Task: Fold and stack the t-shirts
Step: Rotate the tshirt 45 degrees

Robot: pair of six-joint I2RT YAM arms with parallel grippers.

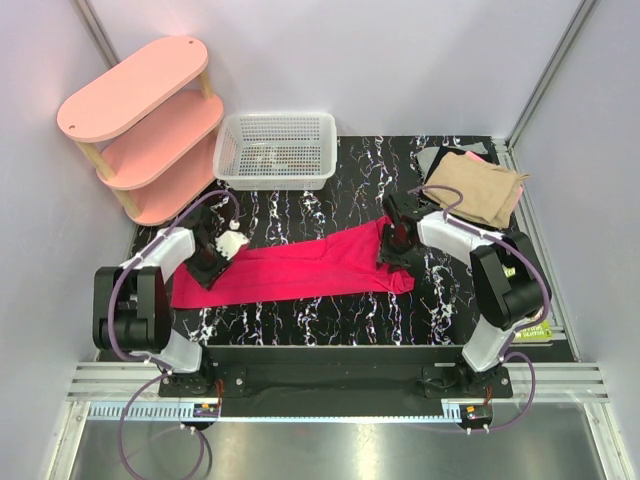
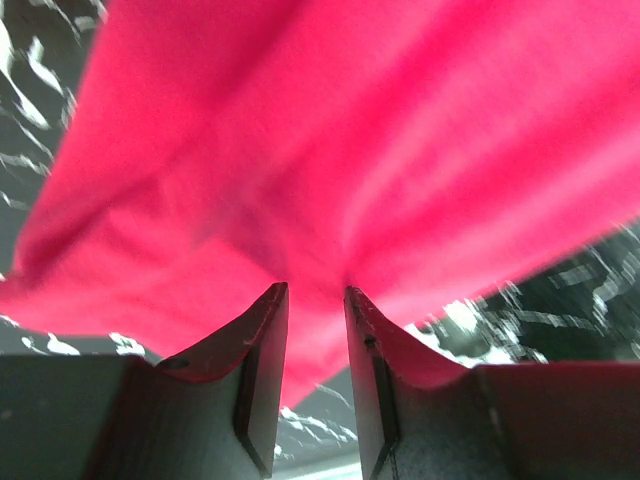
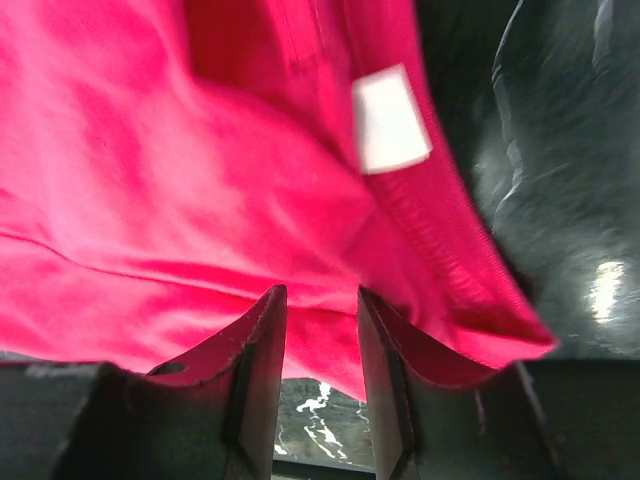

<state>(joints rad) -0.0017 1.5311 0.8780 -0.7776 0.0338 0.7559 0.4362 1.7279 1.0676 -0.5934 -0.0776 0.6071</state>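
The left end effector [image 2: 315, 300] has its jaws part open over a fold of the crimson t-shirt [image 1: 300, 270], at the cloth's left end in the overhead view. The right end effector [image 3: 318, 305] is still closing on cloth, below the white label [image 3: 392, 118], at the right end. Between them the shirt lies as a long band across mid-frame on the worktop [image 1: 300, 325], rising slightly rightward. Each arm is nearest its own end, so I judge the fold needs both together. The tan t-shirt [image 1: 480, 188] lies upper right.
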